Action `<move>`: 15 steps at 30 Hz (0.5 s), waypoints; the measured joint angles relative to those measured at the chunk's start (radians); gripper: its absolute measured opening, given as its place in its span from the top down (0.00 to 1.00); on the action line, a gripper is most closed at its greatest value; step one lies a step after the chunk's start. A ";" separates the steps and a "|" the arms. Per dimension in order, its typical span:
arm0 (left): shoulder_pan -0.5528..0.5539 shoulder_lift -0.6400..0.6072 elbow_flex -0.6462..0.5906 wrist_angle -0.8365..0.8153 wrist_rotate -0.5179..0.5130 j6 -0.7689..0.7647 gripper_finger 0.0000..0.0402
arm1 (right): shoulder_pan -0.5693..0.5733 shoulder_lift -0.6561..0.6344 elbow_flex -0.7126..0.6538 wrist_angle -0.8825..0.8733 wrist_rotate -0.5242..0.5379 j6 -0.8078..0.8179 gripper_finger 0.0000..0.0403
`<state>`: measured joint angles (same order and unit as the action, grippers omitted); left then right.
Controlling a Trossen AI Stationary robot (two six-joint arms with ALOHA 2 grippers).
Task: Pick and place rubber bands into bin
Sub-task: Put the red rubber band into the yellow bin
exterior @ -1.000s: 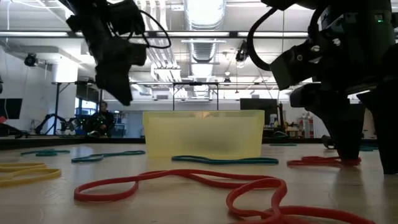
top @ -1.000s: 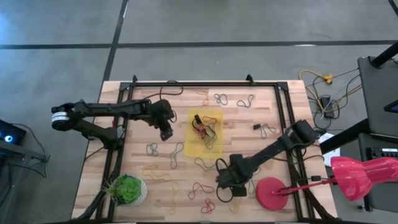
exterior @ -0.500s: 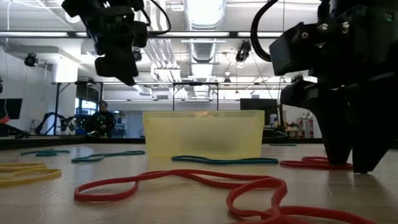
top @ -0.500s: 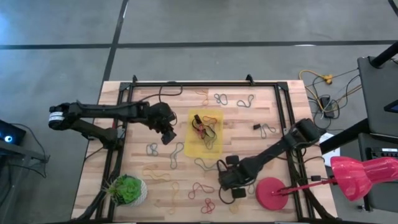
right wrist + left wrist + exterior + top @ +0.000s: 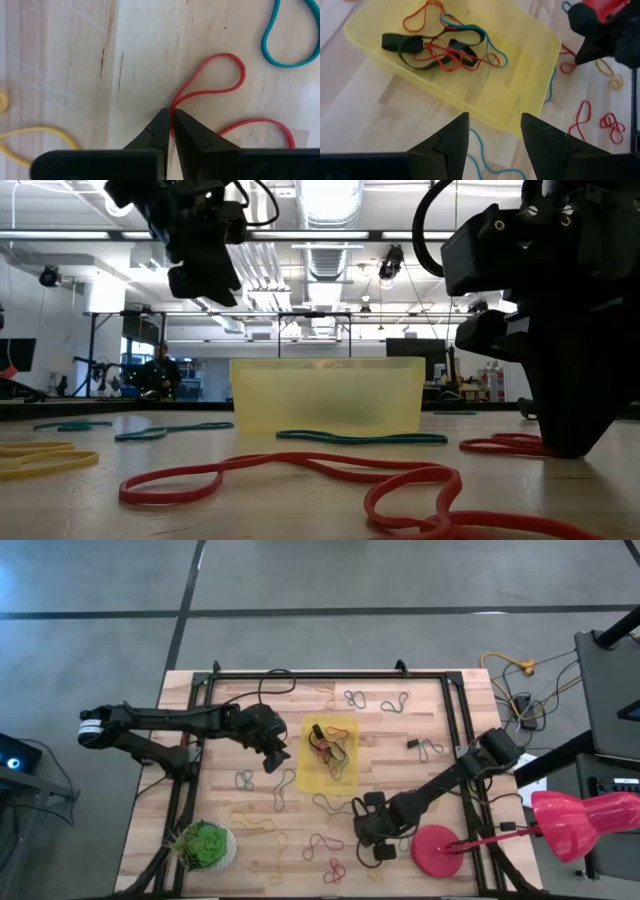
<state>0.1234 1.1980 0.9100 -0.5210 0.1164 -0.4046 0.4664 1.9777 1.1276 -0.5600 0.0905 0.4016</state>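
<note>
Two robot arms work over a wooden table (image 5: 420, 710) strewn with rubber bands (image 5: 325, 845). Right gripper (image 5: 171, 131) is down at the tabletop near the front edge, beside a round red disc (image 5: 437, 849), its fingers pinched together on a red rubber band (image 5: 220, 85) that lies looped on the wood. Left gripper (image 5: 492, 132) hangs above the table just beside the yellow bin (image 5: 345, 727), fingers spread apart and holding nothing. Several bands, red, black and blue, already lie tangled inside the bin (image 5: 530, 55) at the middle of the table. Others remain scattered around it, including a teal band (image 5: 360, 437) in front of it. A green plant ball (image 5: 205, 845) sits at the front left corner.
</note>
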 joint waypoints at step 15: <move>0.002 0.007 0.000 0.050 -0.021 0.002 0.59 | -0.136 -0.296 0.057 -0.140 0.230 0.100 0.98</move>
<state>0.1249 1.2053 0.9096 -0.4705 0.0952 -0.4023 0.3307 1.6818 1.1846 -0.7005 0.3205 0.5011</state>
